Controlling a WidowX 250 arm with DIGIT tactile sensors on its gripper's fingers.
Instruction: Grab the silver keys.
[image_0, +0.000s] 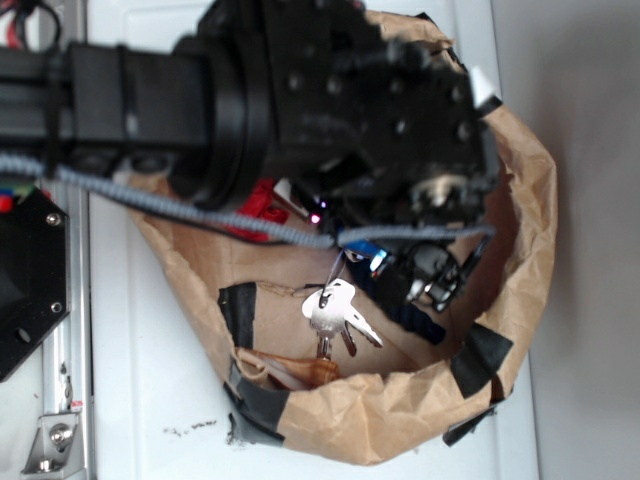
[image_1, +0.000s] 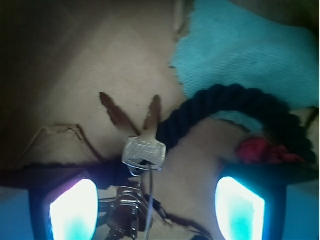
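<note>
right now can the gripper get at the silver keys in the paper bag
Probably yes. In the wrist view the gripper is open, its pads either side of a metal clasp at the bottom edge. The dark rope curves close by, and the silver keys lie beyond; the rope doesn't block it.

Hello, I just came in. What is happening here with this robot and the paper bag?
A black robot arm is reaching into a rolled-down brown paper bag to take the silver keys. The keys lie on the bag's floor, on a thin wire loop next to a dark rope. In the wrist view the gripper hangs above them with its jaws wide apart, so nothing is grasped yet.
</note>
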